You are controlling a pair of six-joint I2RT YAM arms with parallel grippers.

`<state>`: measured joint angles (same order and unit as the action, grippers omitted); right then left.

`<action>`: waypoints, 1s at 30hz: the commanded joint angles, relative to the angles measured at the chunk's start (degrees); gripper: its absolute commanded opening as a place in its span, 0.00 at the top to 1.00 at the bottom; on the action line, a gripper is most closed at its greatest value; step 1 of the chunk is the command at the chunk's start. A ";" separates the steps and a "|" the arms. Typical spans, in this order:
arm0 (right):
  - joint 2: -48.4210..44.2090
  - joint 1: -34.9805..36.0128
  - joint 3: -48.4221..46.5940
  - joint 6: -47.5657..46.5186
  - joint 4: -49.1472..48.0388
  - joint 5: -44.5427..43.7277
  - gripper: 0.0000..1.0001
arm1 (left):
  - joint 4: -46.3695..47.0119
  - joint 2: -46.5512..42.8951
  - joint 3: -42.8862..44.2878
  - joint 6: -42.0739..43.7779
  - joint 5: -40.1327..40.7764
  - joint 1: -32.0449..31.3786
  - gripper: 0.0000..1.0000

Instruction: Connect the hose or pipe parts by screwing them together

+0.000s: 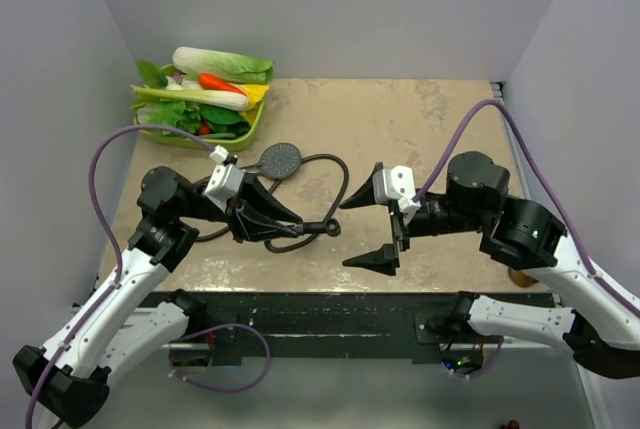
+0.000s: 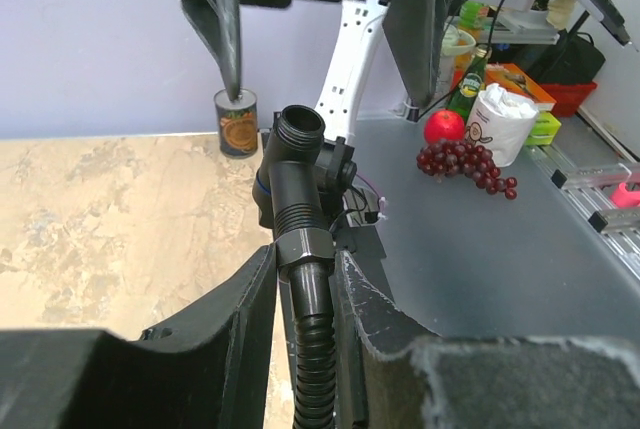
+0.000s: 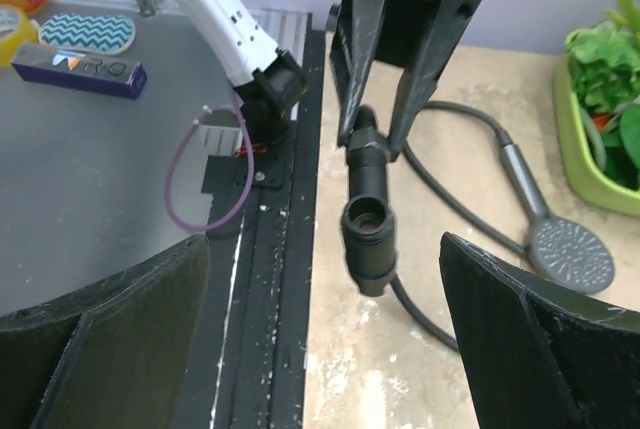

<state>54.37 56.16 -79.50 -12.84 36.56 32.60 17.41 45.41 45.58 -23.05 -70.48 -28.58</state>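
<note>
Right wrist: purple box [image 3: 75,71], lettered possibly "RO", sits apart from hose [image 3: 367,189].

Table [image 1: 420,119] is a beige, marbled-looking slab with worn patches, mostly bare on the right half. A green tray [image 1: 252,129] piled with leafy veg, a carrot and other produce [image 1: 205,94] sits in the far left corner. The dark grey shower head [image 1: 281,159] lies face up just off the tray, toward the middle. Its hose [image 3: 455,109] curls in loose loops over the table middle toward the near edge. A small can [image 2: 237,121] stands upright by the near right corner.
</note>
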 commanded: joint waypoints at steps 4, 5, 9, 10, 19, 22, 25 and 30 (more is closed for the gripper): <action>-4.17 -0.35 12.04 2.03 -13.02 -5.58 0.15 | 2.62 0.47 5.21 -0.50 2.81 -0.07 1.00; -4.62 -0.35 13.40 1.94 -14.65 -7.18 0.16 | 2.54 0.38 5.31 -0.77 2.63 -0.07 1.00; -5.33 -0.26 15.96 2.56 -24.14 -8.69 0.18 | 2.72 0.30 5.83 -1.21 2.28 -0.07 1.00; -5.07 -0.35 15.96 2.64 -24.95 -8.61 0.19 | 2.63 0.38 6.01 -1.21 2.19 -0.07 1.00; -2.17 -0.35 16.13 4.14 -30.14 -3.70 0.40 | 2.37 0.12 5.92 -1.03 1.75 -0.07 1.00; -0.58 -0.35 15.26 3.96 -28.04 -1.41 0.71 | 2.45 0.03 5.92 -1.03 1.75 -0.07 1.00; 0.38 -0.44 14.82 3.96 -26.28 -0.17 0.96 | 2.63 -0.06 6.01 -1.12 1.84 -0.07 1.00; 0.83 -0.35 13.77 4.05 -23.46 0.36 1.00 | 2.46 0.03 6.45 -1.12 1.66 -0.07 1.00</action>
<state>53.80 55.75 -63.94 -8.95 11.51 31.31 15.75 46.19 48.66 -23.49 -69.04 -28.25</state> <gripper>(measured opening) 0.288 0.309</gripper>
